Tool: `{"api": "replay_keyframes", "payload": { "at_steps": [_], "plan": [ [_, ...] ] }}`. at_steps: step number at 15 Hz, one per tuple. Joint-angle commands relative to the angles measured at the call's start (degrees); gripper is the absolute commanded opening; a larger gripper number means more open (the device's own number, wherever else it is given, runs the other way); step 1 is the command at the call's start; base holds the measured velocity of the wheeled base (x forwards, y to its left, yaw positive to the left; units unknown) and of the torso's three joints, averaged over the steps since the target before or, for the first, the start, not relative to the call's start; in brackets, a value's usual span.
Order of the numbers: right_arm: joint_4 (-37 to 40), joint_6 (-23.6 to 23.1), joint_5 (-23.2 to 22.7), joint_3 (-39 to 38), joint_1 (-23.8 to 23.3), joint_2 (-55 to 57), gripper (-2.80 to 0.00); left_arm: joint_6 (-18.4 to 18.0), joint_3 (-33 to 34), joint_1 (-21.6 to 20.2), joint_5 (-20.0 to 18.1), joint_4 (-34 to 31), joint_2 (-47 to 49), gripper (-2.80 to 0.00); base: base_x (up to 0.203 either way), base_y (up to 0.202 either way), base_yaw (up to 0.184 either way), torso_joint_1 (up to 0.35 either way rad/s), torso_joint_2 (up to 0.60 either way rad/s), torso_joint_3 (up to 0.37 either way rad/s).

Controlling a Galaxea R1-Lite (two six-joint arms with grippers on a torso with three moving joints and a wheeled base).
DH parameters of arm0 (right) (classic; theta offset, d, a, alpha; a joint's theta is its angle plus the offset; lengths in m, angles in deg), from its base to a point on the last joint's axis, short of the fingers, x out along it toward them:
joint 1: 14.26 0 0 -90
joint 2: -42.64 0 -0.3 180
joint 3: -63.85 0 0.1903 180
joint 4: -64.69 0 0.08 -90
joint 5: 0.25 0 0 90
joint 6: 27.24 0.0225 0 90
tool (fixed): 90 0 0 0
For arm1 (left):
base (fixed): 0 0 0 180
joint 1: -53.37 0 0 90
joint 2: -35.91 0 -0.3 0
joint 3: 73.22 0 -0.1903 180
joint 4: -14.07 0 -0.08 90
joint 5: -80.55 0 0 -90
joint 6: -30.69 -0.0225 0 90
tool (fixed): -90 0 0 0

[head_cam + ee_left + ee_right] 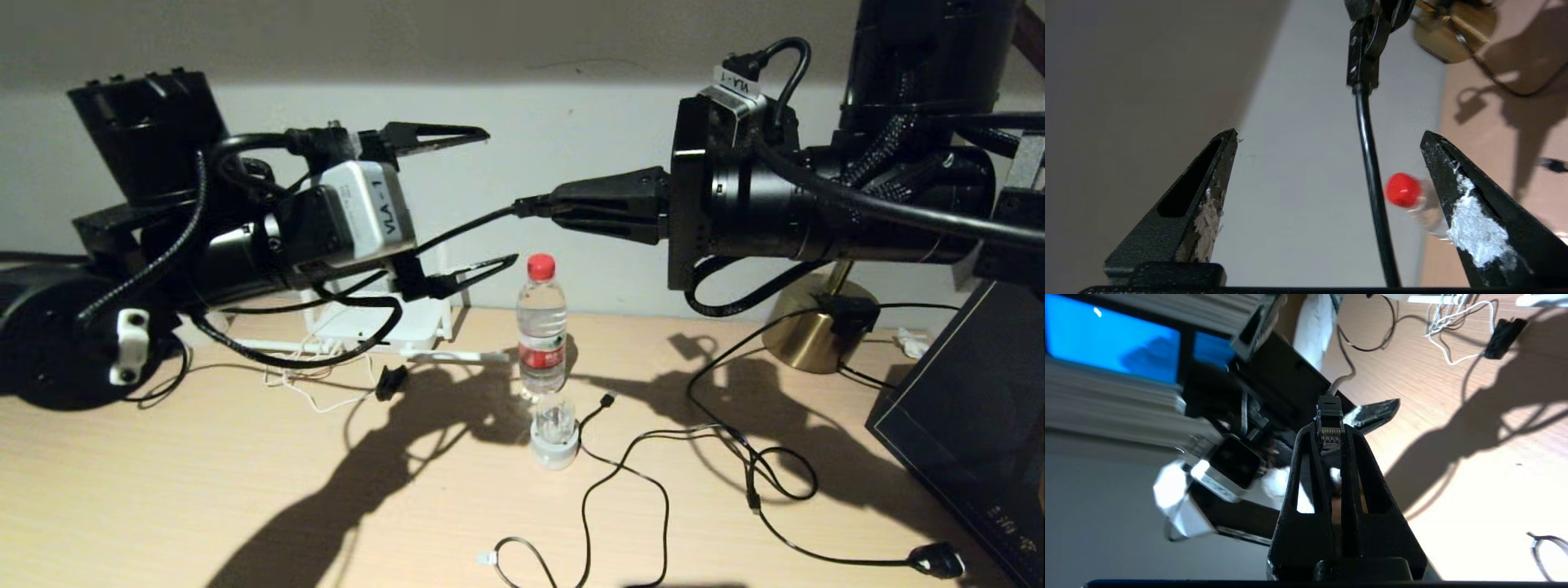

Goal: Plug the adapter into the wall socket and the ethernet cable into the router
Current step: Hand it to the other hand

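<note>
My right gripper (pixel 557 205) is raised above the desk, shut on the connector end of the ethernet cable (pixel 465 226). The right wrist view shows the connector (pixel 1329 435) with its gold contacts pinched between the shut fingers of that gripper (pixel 1329 430). My left gripper (pixel 502 196) faces it, open, and the black cable (pixel 1372 183) runs between its spread fingers (pixel 1474 212) without touching them. The white router (pixel 408 331) lies on the desk behind my left arm. The adapter (pixel 392 381) with its thin white cord lies in front of the router. The wall socket is out of view.
A red-capped water bottle (pixel 541 327) and a clear-domed gadget (pixel 555 429) stand mid-desk. A thin black USB cable (pixel 620 465) and a lamp cord with plug (pixel 935 559) sprawl on the right. A brass lamp base (pixel 808 331) and a black box (pixel 971 425) sit at the far right.
</note>
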Motion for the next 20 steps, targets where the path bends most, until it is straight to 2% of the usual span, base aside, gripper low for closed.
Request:
{"api": "replay_keyframes", "payload": {
  "at_steps": [1, 3, 6, 9, 12, 15, 20],
  "plan": [
    [0.0, 1.6, -0.9, 1.1, -0.7, 0.5, -2.8, -0.4, 1.5, -0.6, -0.9, 4.4, 1.3, 0.0, 0.0, 0.0, 0.0, 0.0, 0.0, 0.0],
    [0.1, 5.3, -5.9, 1.6, -2.9, 0.4, -2.8, -0.3, 1.4, -0.5, -2.8, 11.4, 4.2, 0.0, 0.0, 0.0, 0.0, 0.0, 0.0, 0.0],
    [0.1, 8.5, -10.1, 1.7, -5.7, 0.6, -2.8, -0.4, 1.2, 0.5, -3.9, 14.3, 5.6, 0.0, 0.0, 0.0, 0.0, 0.0, 0.0, 0.0],
    [0.1, 8.6, -10.3, 1.8, -6.0, 1.8, -2.8, -0.4, 1.0, 2.5, -4.1, 18.7, 7.4, 0.0, 0.0, 0.0, 0.0, 0.0, 0.0, 0.0],
    [-0.1, 8.6, -10.7, 1.9, -6.5, 1.9, -2.8, -0.5, -0.6, 3.2, -4.2, 19.4, 8.1, 0.0, 0.0, 0.0, 0.0, 0.0, 0.0, 0.0],
    [0.0, 8.6, -13.1, 1.8, -7.6, 2.2, -2.8, -0.6, -1.1, 3.6, -5.1, 19.9, 8.2, 0.0, 0.0, 0.0, 0.0, 0.0, 0.0, 0.0],
    [0.0, 8.7, -13.2, 1.9, -7.8, 2.2, -2.8, -0.7, -1.6, 5.7, -5.0, 22.1, 8.5, 0.0, 0.0, 0.0, 0.0, 0.0, 0.0, 0.0]
  ]
}}
